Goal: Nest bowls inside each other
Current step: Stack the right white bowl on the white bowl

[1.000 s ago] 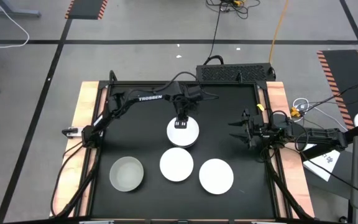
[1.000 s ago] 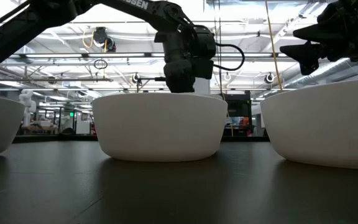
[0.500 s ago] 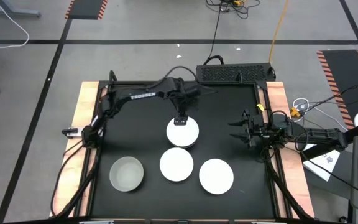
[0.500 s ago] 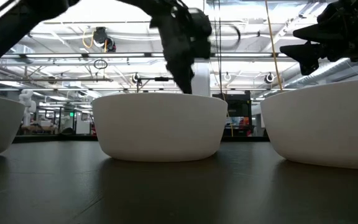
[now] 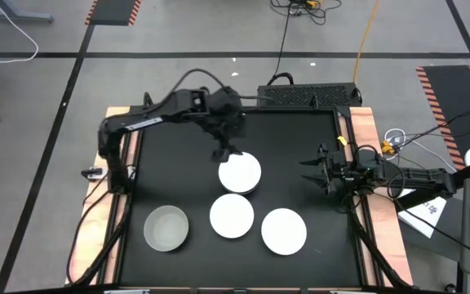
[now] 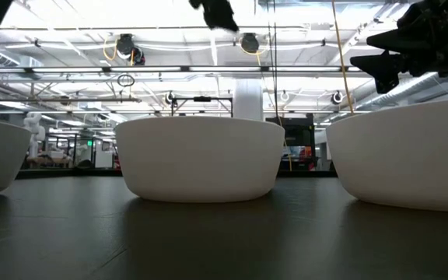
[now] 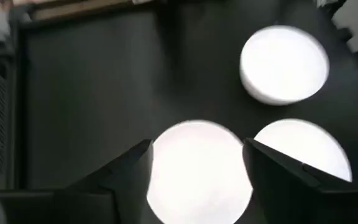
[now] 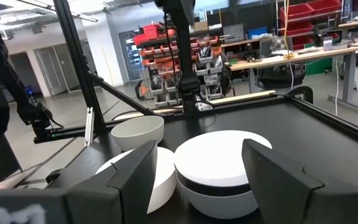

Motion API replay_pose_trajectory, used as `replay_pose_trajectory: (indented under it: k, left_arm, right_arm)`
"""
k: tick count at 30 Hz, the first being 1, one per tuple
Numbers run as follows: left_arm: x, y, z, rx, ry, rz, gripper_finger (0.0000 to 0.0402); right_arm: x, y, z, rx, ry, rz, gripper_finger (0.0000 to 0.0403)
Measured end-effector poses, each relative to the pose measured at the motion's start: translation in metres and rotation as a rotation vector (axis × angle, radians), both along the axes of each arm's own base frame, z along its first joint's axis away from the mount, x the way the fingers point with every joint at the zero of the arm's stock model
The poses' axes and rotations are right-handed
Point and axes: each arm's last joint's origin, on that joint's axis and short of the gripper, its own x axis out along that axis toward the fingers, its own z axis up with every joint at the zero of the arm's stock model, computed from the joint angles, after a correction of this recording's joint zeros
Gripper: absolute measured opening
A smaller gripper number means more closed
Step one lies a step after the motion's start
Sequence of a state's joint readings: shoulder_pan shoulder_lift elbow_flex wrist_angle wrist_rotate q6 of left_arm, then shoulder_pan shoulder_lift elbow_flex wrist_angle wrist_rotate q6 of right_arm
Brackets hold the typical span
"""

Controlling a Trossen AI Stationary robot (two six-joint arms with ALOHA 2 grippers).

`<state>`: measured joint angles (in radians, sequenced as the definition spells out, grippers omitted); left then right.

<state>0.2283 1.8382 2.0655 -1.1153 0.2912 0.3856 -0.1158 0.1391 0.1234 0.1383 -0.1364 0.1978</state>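
At the desk's (image 5: 300, 139) six o'clock edge sit a pale grey opaque bowl (image 5: 166, 228) and two loose white round bowls (image 5: 232, 216). The nested stack (image 5: 240, 173) stands centre. Your empty left gripper (image 5: 221, 153), fingers apart, hangs at its eleven; draw back up and left, away from the bowls. The right gripper (image 5: 317, 172), also apart, waits at three.

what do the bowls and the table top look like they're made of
The white bowls look like matte plastic or glazed ceramic: opaque, even colour, thick smooth walls; the look leaves it open. The grey bowl looks opaque and matte too. The stack has a black bowl in it, of unclear material. The table top looks like matte black mat or board, with hardly any glare.
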Motion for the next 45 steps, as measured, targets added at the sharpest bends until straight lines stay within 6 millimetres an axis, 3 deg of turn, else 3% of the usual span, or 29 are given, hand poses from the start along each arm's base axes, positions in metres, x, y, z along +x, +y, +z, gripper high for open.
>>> replay_pose_trajectory:
  k: [6,13,19,24,30,34,45]
  left_arm:
    - [-0.034,-0.009,0.041,0.033,-0.124,0.060,0.0173]
    - [-0.059,-0.023,0.062,0.090,-0.160,0.125,0.0017]
    - [-0.075,-0.039,0.077,0.144,-0.207,0.199,0.0005]
    - [-0.092,-0.050,0.092,0.132,-0.346,0.189,0.0004]
    - [-0.100,-0.054,0.061,0.101,-0.486,0.174,0.0004]
    - [-0.117,-0.052,0.039,0.072,-0.554,0.186,0.0003]
    - [-0.196,-0.049,-0.007,0.039,-0.639,0.390,0.0002]
  right_arm:
    - [0.000,0.000,-0.001,0.005,0.010,0.000,0.0228]
    - [0.000,0.000,-0.001,0.004,0.015,0.000,0.0228]
    - [0.000,0.000,-0.001,0.005,0.015,0.000,0.0228]
    - [0.000,0.000,-0.002,0.001,0.016,0.000,0.0228]
    - [0.000,0.000,-0.001,-0.004,0.012,0.000,0.0228]
    - [0.000,0.000,-0.001,0.005,0.015,0.001,0.0228]
    - [0.000,0.000,-0.002,0.013,0.017,0.001,0.0228]
